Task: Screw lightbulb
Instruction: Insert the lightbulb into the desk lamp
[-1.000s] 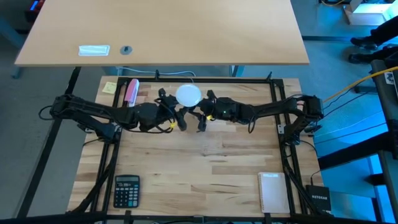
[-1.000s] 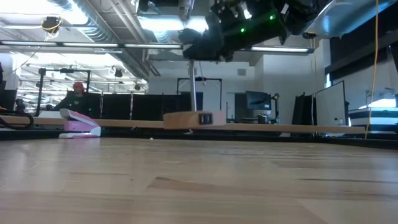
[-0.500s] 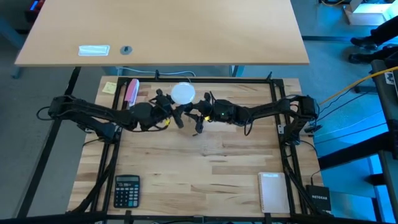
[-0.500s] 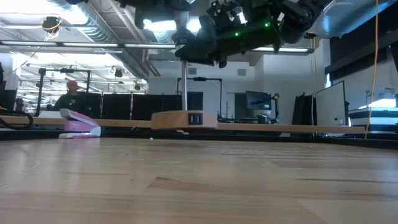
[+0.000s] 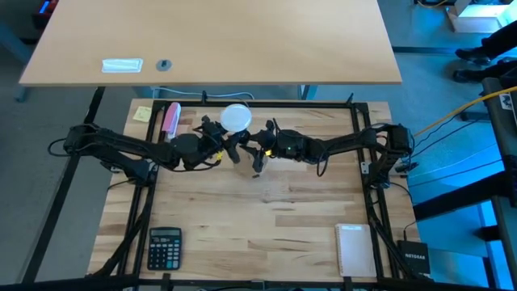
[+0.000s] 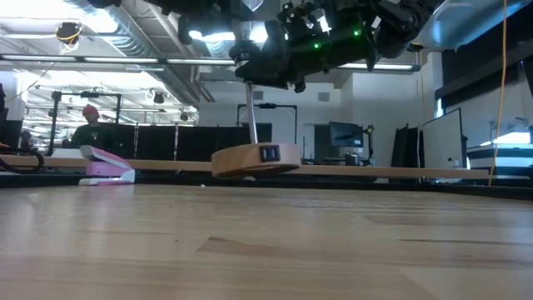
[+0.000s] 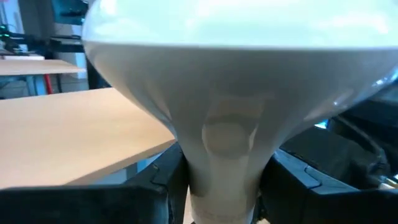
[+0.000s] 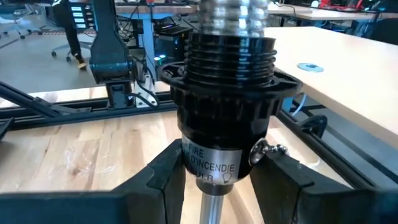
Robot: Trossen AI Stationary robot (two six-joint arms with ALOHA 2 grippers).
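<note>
One lightbulb (image 5: 236, 118), upper centre of the high view, near the table's (image 5: 266, 226) far edge. White globe uppermost, narrow neck pointing down. In the left wrist view, filling the frame, neck pinched between the two dark fingers (image 7: 149, 186) of the left gripper (image 7: 224, 193); narrow grip, closed on the neck.

Directly beneath, in the right wrist view, ribbed metal screw base (image 8: 233, 15) entering the mouth of the black socket (image 8: 227, 118). Long axis of bulb and socket close to one shared vertical line. How many turns already seated: impossible to tell.

Socket clamped from both sides low on its body by the right gripper (image 8: 227, 180), narrow too, closed on the black collar. In the high view, right gripper (image 5: 257, 149) just right of and below the bulb, left gripper (image 5: 220, 139) just left of it; the left nearer, tips almost meeting.

Below the socket, in the low view, thin metal rod (image 6: 251, 117) running down to a wooden base (image 6: 254, 158), slightly tilted, at frame centre.

Likely next: twisting about that vertical axis, bulb turned against a steadied socket. Risk of cross-threading if the tilt carries up into the socket.
</note>
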